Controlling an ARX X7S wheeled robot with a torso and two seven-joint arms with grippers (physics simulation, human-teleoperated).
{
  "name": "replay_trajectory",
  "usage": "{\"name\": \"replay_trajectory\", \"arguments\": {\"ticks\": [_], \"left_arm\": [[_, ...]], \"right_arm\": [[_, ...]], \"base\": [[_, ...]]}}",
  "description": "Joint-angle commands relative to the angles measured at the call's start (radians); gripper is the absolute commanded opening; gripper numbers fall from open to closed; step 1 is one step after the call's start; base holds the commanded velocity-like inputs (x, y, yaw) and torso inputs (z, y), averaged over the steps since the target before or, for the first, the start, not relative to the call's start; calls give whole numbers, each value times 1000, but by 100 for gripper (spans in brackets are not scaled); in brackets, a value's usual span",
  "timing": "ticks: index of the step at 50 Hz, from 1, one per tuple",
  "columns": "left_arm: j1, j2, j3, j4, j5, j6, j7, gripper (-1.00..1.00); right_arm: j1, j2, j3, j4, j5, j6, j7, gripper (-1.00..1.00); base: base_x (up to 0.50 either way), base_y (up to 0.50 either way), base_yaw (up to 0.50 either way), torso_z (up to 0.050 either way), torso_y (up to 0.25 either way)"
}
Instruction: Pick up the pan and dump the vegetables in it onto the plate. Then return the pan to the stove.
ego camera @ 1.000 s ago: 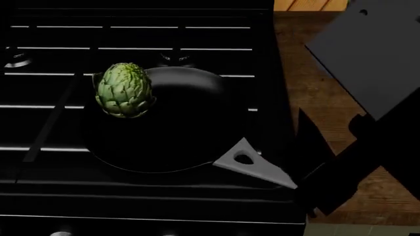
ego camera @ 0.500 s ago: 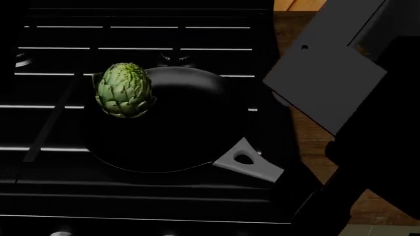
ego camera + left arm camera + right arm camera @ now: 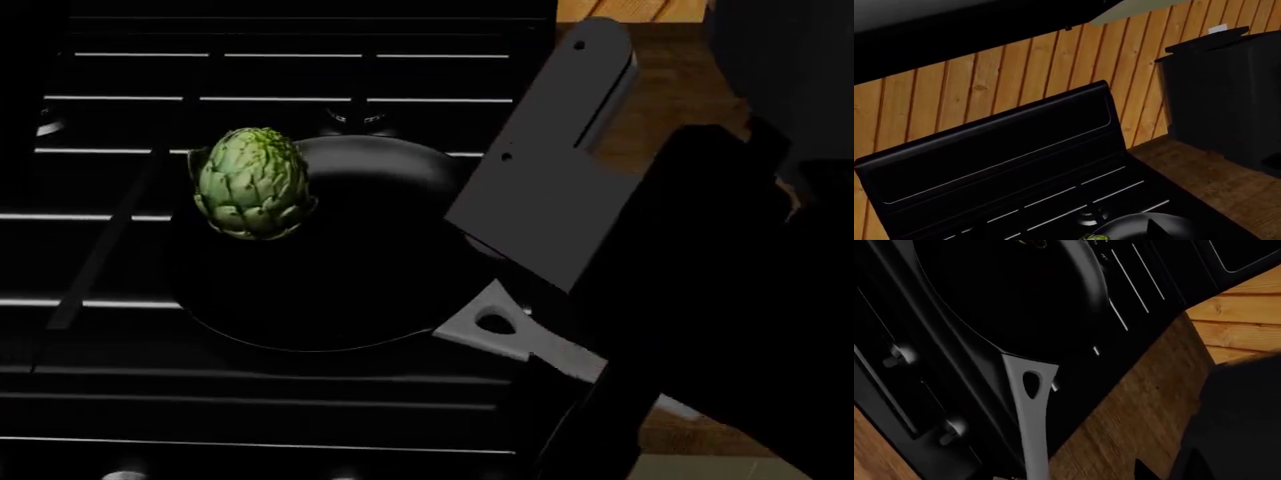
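The black pan [image 3: 334,260] sits on the stove [image 3: 267,75], with the green artichoke [image 3: 251,183] at its far left rim. Its grey handle [image 3: 514,335] points toward the front right. My right gripper [image 3: 627,390] is at the handle's outer end, which is hidden under the arm. In the right wrist view the handle [image 3: 1029,410] runs to the frame's edge and one dark fingertip [image 3: 1142,471] stands well apart from it, so the jaws look open. My left gripper shows only as a dark fingertip [image 3: 1155,229] over the pan [image 3: 1134,225]. The plate is out of view.
A wooden counter [image 3: 667,100] lies to the right of the stove, with a tall black appliance [image 3: 1221,100] on it by the wood-panelled wall [image 3: 1021,70]. Silver knobs [image 3: 897,356] line the stove's front. The stove's raised back panel [image 3: 1001,145] stands behind the burners.
My right arm has swung left and down over the counter edge and now covers the outer end of the pan handle. The pan and the artichoke have not moved.
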Motion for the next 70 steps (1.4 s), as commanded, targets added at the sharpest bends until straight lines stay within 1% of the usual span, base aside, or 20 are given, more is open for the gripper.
{"name": "replay_trajectory", "arguments": {"ticks": [1,10,21,37,42,54,63,64,67,70], "left_arm": [[9,-8,15,14,-31,17,-13,100],[14,-14,23,18,-33,26,-15,100],[30,-27,23,27,-33,39,-13,100],[28,-40,27,36,-38,54,-10,100],[30,-47,26,38,-39,59,-10,100],[24,-47,45,42,-47,66,-22,100],[27,-42,52,43,-34,70,-12,100],[27,-44,53,44,-34,71,-12,100],[26,-46,55,45,-38,74,-16,100],[22,-46,58,47,-42,77,-19,100]], "right_arm": [[-82,-14,-45,-11,-73,-52,-53,100],[-188,-29,-104,37,-251,-141,-165,100],[-241,-37,-141,96,-347,-204,-216,100],[-334,-49,-178,153,-393,-270,-234,100],[-374,-31,-190,162,-401,-292,-233,100],[-400,-1,-196,203,-416,-317,-244,100],[-407,-9,-203,230,-419,-315,-245,100],[-410,-9,-204,229,-422,-319,-243,-100],[-403,-2,-195,216,-413,-319,-236,-100],[-385,13,-169,177,-386,-315,-191,-100]], "base": [[0,0,0,0,0],[0,0,0,0,0],[0,0,0,0,0],[0,0,0,0,0],[0,0,0,0,0],[0,0,0,0,0],[0,0,0,0,0],[0,0,0,0,0],[9,0,1,0,0],[4,0,3,0,0]]}}
